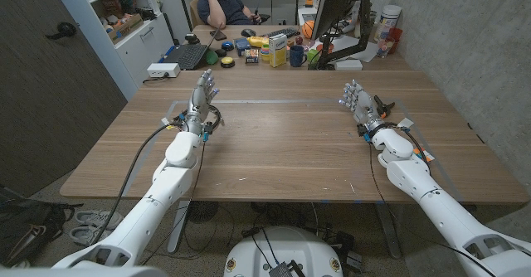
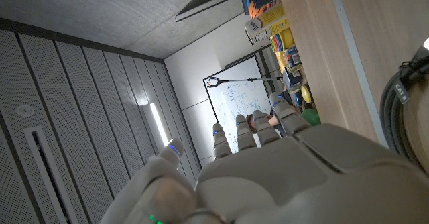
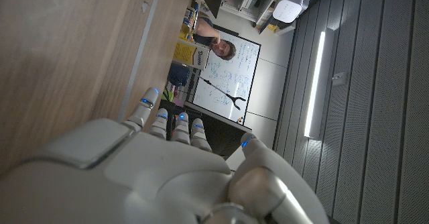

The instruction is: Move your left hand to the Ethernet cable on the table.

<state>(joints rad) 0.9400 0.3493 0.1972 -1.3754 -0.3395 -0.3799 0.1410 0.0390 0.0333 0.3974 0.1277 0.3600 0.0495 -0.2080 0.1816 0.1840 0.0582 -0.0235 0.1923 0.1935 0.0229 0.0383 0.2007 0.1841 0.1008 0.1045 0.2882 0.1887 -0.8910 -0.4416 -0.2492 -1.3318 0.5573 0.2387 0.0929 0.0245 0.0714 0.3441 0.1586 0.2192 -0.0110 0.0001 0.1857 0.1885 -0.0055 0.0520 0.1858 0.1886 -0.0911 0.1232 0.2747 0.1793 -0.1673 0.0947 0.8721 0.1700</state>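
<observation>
My left hand (image 1: 202,94) stands over the left side of the wooden table (image 1: 282,144), fingers stretched toward the far edge and holding nothing. In the left wrist view its palm (image 2: 268,177) shows with the fingers (image 2: 244,133) straight beside the table's surface (image 2: 335,56). My right hand (image 1: 358,101) stands the same way on the right side, fingers extended and spread, with nothing in it. Its palm (image 3: 134,170) shows next to the wood (image 3: 67,49) in the right wrist view. Between the two hands I see only bare wood.
A thin tape line (image 1: 274,102) crosses the table near the hands. Beyond the far edge, a second desk carries a laptop (image 1: 187,55), a blue mug (image 1: 296,55), a monitor (image 1: 336,12) and small clutter. A person (image 1: 222,3) sits behind it. A concrete wall (image 1: 489,53) runs along the right.
</observation>
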